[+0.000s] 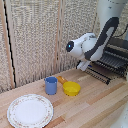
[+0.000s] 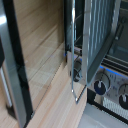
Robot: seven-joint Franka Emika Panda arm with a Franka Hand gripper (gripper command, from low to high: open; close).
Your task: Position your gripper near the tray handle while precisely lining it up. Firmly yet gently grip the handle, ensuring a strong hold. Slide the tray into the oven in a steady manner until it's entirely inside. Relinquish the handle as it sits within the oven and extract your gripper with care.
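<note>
The oven (image 1: 117,52) stands at the exterior view's right on the wooden table. The tray (image 1: 104,67), a dark wire rack, sticks out of its front. The tray handle (image 1: 96,75) is the thin bar along the tray's front edge. My gripper (image 1: 82,65) hangs at the tray's front corner, close to the handle; I cannot tell if it touches. In the wrist view the tray's wires (image 2: 100,25) and a thin silvery bar (image 2: 75,55) run beside the oven's glass door (image 2: 42,55). My fingers do not show clearly, so their state is unclear.
A blue cup (image 1: 51,85) and a yellow pan (image 1: 71,89) with an orange handle stand mid-table. A round white plate (image 1: 30,110) lies near the front. A woven screen (image 1: 40,35) stands behind. The oven's knobs (image 2: 100,88) show in the wrist view.
</note>
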